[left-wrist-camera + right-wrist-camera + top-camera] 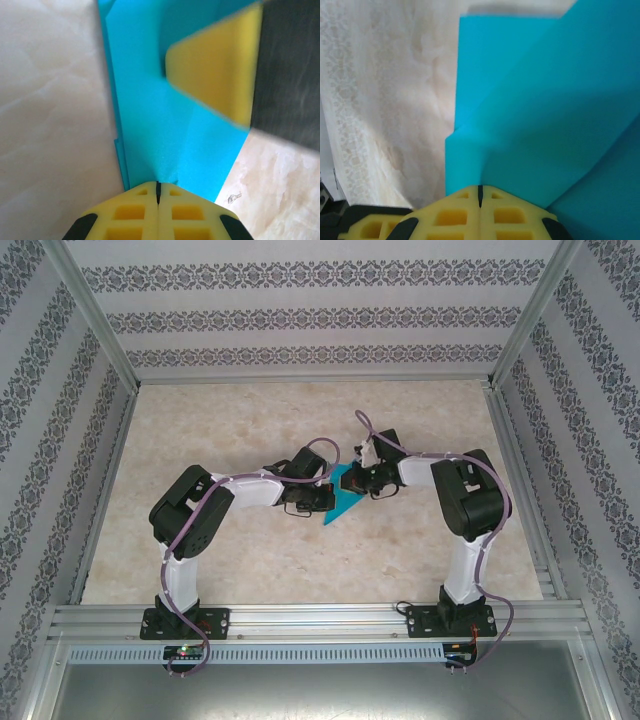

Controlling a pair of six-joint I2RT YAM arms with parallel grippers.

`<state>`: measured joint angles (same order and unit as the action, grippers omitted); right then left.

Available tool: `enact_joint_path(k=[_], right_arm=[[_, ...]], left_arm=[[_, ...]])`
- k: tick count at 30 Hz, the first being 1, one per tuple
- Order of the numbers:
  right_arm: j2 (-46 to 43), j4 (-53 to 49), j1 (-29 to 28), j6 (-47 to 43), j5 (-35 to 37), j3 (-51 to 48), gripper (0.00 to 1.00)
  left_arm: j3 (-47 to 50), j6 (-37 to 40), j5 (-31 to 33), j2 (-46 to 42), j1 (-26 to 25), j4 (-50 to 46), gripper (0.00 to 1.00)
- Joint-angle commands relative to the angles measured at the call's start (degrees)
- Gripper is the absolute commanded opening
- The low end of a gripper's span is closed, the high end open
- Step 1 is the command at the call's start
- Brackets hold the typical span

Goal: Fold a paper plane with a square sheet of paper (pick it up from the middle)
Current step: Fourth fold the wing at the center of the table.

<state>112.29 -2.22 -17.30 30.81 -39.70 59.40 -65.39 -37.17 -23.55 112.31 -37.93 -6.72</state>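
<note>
We find no readable text, label, brand or number; a small dark squiggle (233,198) on the table (50,125) stays illegible to us.

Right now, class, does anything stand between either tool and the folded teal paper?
Nothing visible does. The left tool is shut with its tips right on the edge of the folded teal paper, and the right tool meets it the same way; both seem to pinch it.
</note>
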Motion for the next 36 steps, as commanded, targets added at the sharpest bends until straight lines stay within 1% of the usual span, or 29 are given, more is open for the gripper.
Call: enact_joint_path(k=[1,4,8,10,14,18,22,25,30,36], right_arm=[[2.5,-2.6,3.1,-2.2,2.5,5.1,0.0],[5.7,-8.6,4.4,-3.0,4.0,11.4,0.0],[8.6,-10.7,6.2,-3.3,5.0,16.2,0.0],[8.6,-10.8,7.3,-3.3,4.5,17.2,0.0],[2.7,-8.3,7.8,-3.5,3.9,15.0,0.0],[-4.3,-4.8,7.0,-2.7,2.7,8.6,0.0],[-8.1,-3.1,3.4,-0.7,3.9,2.6,0.0],[-7.3,-3.1,0.6,0.3,5.3,1.1,0.0],[-3.7,-1.3,-2.0,0.7,5.2,0.5,0.0],[-0.5,-1.8,-1.0,-0.4,7.3,2.2,0.0]], left_arm=[[3.5,2.4,2.8,3.8,-1.0,-12.7,0.0],[4.5,2.7,2.4,3.6,-1.0,-12.2,0.0],[5.2,2.9,1.4,4.0,-1.0,-11.3,0.0],[5.3,2.5,1.0,4.2,-1.0,-10.6,0.0],[4.6,2.3,1.0,4.7,-1.0,-10.8,0.0],[4.4,1.9,1.3,4.6,-1.0,-10.4,0.0],[3.8,1.9,1.6,4.9,-1.0,-10.7,0.0],[3.2,2.3,2.6,4.9,-1.0,-12.1,0.0],[2.3,4.3,4.2,4.8,-1.0,-15.7,0.0],[1.9,5.0,3.7,5.3,-1.0,-17.2,0.0]])
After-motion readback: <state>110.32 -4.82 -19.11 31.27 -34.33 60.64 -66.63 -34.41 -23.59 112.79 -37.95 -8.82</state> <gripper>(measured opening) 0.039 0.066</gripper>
